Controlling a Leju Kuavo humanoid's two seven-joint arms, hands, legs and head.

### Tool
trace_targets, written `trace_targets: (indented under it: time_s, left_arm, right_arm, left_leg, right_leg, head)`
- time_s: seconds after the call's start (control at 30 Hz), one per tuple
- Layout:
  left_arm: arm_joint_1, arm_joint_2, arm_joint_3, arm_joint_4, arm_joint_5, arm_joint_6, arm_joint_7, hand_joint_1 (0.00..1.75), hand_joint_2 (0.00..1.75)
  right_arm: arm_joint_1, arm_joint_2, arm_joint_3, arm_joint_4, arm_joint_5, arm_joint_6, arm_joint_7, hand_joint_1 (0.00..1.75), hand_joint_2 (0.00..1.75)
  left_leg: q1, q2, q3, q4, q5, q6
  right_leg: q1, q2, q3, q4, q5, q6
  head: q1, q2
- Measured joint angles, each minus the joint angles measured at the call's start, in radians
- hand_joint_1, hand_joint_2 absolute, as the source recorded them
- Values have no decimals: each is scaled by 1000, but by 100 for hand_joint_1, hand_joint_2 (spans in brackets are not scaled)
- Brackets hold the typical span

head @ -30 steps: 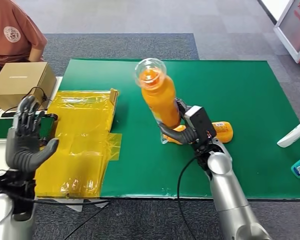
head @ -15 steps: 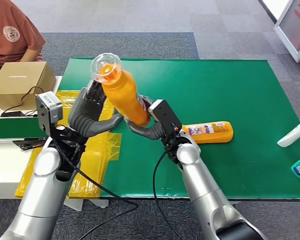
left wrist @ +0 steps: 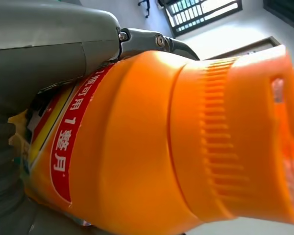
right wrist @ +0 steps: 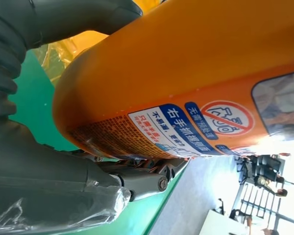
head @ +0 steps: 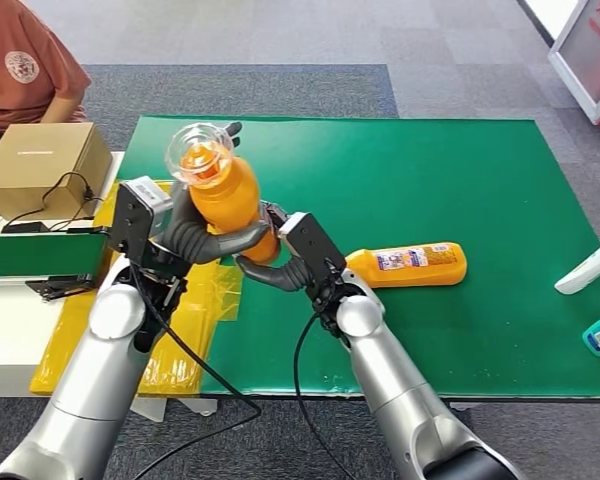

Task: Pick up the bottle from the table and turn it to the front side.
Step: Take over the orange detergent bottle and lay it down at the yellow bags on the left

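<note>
The green table mat (head: 463, 180) carries most of the scene, with yellow plastic sheeting (head: 169, 300) over its near-left corner and a second orange bottle (head: 414, 264) lying flat on its side to the right of the arms. The pick-up is done: the orange bottle (head: 225, 195) is well off the table, held above the mat's left part, tilted with its clear cap (head: 197, 152) toward the camera. The right hand (head: 270, 265) grips its lower body from below, and the left hand (head: 195, 235) is wrapped around the middle, thumb across the front. Both hands are clamped on it, which reads as a handover under way. The wrist views show printed labels on either side. What is left, by my judgement, is finishing the handover to the left hand and placing the bottle at the left.
</note>
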Motion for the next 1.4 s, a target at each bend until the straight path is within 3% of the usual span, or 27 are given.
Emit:
trace_targets:
  time_s: [0.03,0.5,0.53,0.63,0.67,0.83,1.03,1.2,1.4]
  left_arm:
    - [0,0,0,2,-9,1,0,175,175]
    - [-2,-2,5,10,-50,11,26,175,175]
    - [-2,-2,5,10,-52,11,25,175,175]
    - [-3,-2,5,11,-53,10,20,175,175]
    - [-3,-2,5,11,-52,10,19,175,175]
    - [-3,1,12,10,-73,39,36,175,175]
    - [-2,17,67,-26,-260,126,54,175,175]
    - [-2,25,124,-82,-514,199,76,175,175]
    - [2,40,166,-145,-958,325,108,175,175]
  right_arm:
    - [2,0,3,0,-1,0,0,175,175]
    - [16,0,18,-14,-18,1,31,175,175]
    - [17,0,19,-14,-19,1,30,151,175]
    - [19,0,23,-14,-20,0,27,20,175]
    - [19,0,25,-14,-20,0,28,0,175]
    - [12,-1,29,-30,-30,-23,56,0,175]
    - [18,-11,-5,-85,-33,-42,76,0,175]
    - [40,-18,-45,-152,-25,-48,91,0,175]
    - [66,-21,-77,-236,-23,-49,104,0,175]
  left_leg:
    - [0,0,0,0,0,0]
    - [0,0,0,0,0,0]
    - [0,0,0,0,0,0]
    - [0,0,0,0,0,0]
    - [0,0,0,0,0,0]
    - [0,0,0,0,0,0]
    - [0,0,0,0,0,0]
    - [0,0,0,0,0,0]
    - [0,0,-1,0,0,0]
  right_leg:
    - [0,0,0,0,0,0]
    - [0,0,0,0,0,0]
    - [0,0,0,0,0,0]
    - [0,0,0,0,0,0]
    - [0,0,0,0,0,0]
    - [0,0,0,0,0,0]
    - [0,0,-1,0,0,0]
    - [0,0,-1,0,0,0]
    - [0,0,-1,0,0,0]
  head:
    - [0,0]
    - [0,0]
    - [0,0]
    - [0,0]
    - [0,0]
    - [0,0]
    - [0,0]
    - [0,0]
    - [0,0]
